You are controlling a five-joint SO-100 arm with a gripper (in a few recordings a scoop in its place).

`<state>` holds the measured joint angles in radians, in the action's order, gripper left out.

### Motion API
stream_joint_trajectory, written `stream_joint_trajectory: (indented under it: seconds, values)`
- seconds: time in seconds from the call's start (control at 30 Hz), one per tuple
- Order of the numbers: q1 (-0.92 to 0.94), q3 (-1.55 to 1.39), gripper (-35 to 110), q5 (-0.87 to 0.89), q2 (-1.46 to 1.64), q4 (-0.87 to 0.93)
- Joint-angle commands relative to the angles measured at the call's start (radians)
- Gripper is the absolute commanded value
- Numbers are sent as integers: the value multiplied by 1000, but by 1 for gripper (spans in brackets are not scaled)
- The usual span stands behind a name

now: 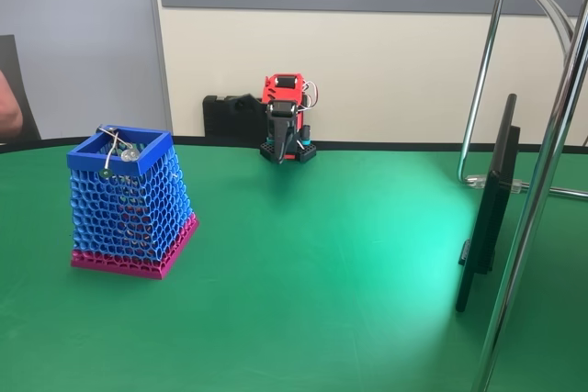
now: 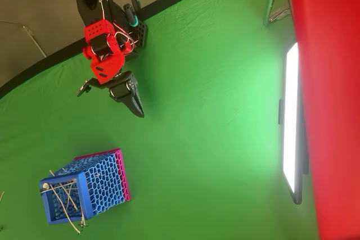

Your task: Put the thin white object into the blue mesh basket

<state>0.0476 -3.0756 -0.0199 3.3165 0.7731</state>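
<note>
At the near left of the green table (image 1: 349,291), the blue honeycomb-mesh basket (image 1: 129,213) with magenta base band holds slender pale strips (image 2: 66,195) draped across its rim; the thin white object is judged among them, delivered. Farther back, the red-and-black arm's gripper (image 2: 135,105) rests folded, fingers closed, empty, well apart from the basket.

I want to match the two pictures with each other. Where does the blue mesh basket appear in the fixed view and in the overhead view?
Fixed view: the blue mesh basket stands at the left, on the green table.
Overhead view: the basket is at the lower left.
Shared landmark: the red and black arm, whose gripper is apart from the basket in both views.
</note>
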Motion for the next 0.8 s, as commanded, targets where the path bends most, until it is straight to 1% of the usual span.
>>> stream_joint_trajectory:
  seconds: [0.0, 0.17, 0.77]
  values:
    - [-3, -8, 1, -12, 8, 37]
    - [-3, -8, 1, -23, 8, 77]
    - [-3, -8, 1, -34, 9, 89]
